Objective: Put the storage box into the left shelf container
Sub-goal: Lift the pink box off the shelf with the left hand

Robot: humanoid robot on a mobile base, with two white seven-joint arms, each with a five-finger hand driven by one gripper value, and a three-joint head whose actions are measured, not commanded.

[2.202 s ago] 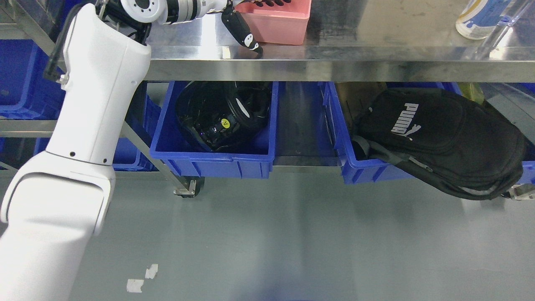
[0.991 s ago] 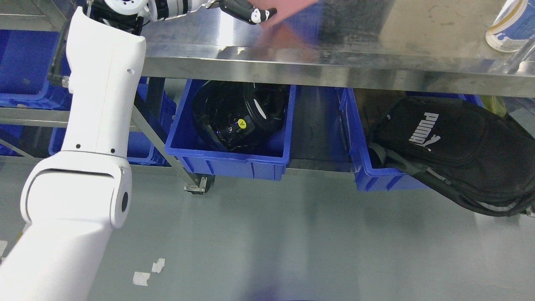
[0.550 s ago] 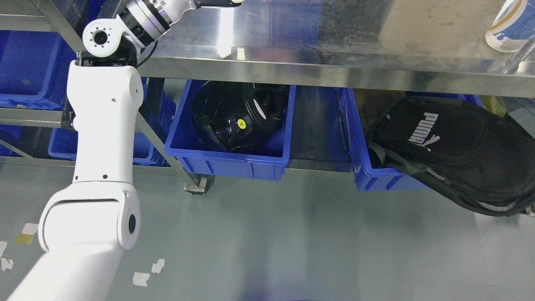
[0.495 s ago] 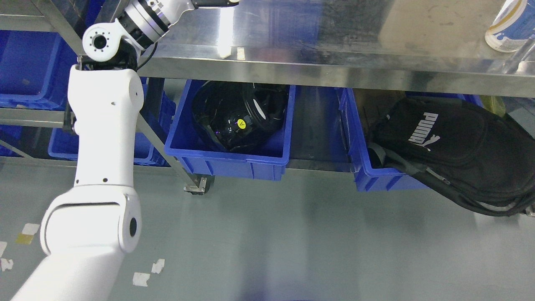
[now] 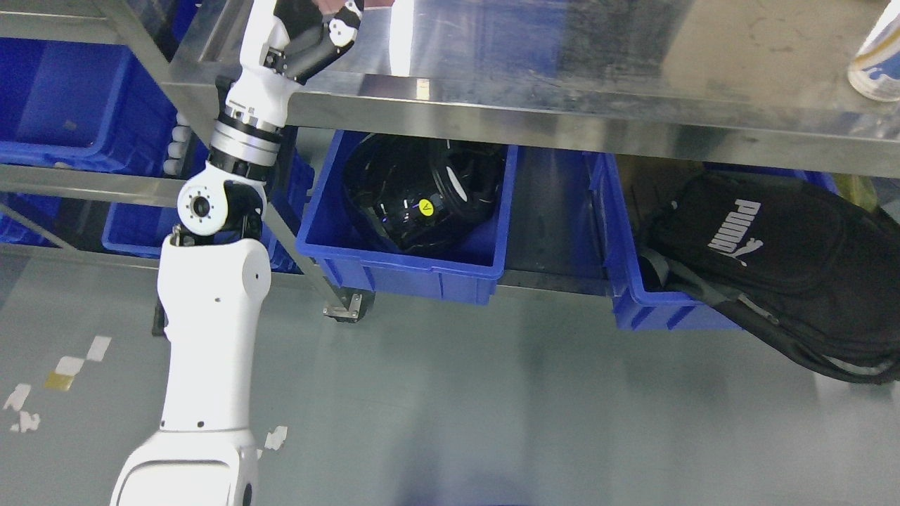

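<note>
The pink storage box (image 5: pixel 325 5) shows only as a sliver at the top edge; the rest is cut off. My left hand (image 5: pixel 320 31) is up at the steel table's left corner, shut on the box, its black thumb (image 5: pixel 342 29) lying against the pink. The white forearm rises almost upright from the lower left. On the shelf to the left stands a large blue container (image 5: pixel 63 105), left of and a little below the hand. A second blue bin (image 5: pixel 133 232) sits a level lower. The right arm does not show.
The steel table top (image 5: pixel 562 70) spans the upper picture, with a bottle (image 5: pixel 875 67) at its right edge. Beneath it are a blue bin (image 5: pixel 408 270) holding a black helmet (image 5: pixel 422 193) and another with a black backpack (image 5: pixel 773 239). A caster leg (image 5: pixel 344 306) stands near the arm.
The pink box has left the table top and gone up out of the picture. My left arm swung from reaching right across the table to upright at its left corner. The camera shifted too.
</note>
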